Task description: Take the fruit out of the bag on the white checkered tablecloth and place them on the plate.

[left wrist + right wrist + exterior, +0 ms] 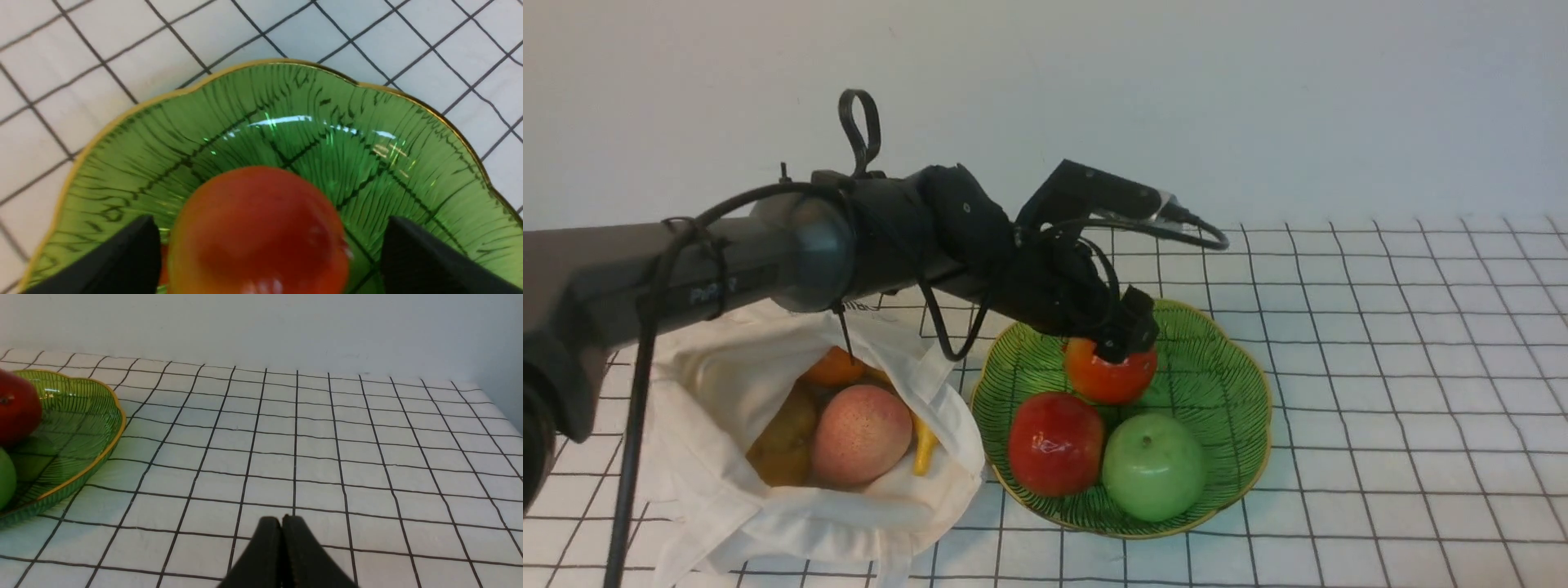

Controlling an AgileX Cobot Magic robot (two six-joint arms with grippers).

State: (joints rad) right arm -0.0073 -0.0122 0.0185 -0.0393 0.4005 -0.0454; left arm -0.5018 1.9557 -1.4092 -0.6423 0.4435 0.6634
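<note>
left arm (727, 253) looming closest, with left gripper (267, 249) spread around the orange-red fruit (1104, 377) on the plate (1241, 408); right gripper (282, 526) pinched together. for the peach (862, 433) inside the bag (943, 498), probably light, firm, slightly slippery: grasp across its middle.

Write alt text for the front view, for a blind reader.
The left arm's open pincer hovers around an orange-red fruit on a green plate, beside a red and a green fruit; left of it, a white cloth bag holds a peach and other fruit.

Bag (931, 510) left, plate (1232, 392) right, fruit (862, 433) in both
</note>
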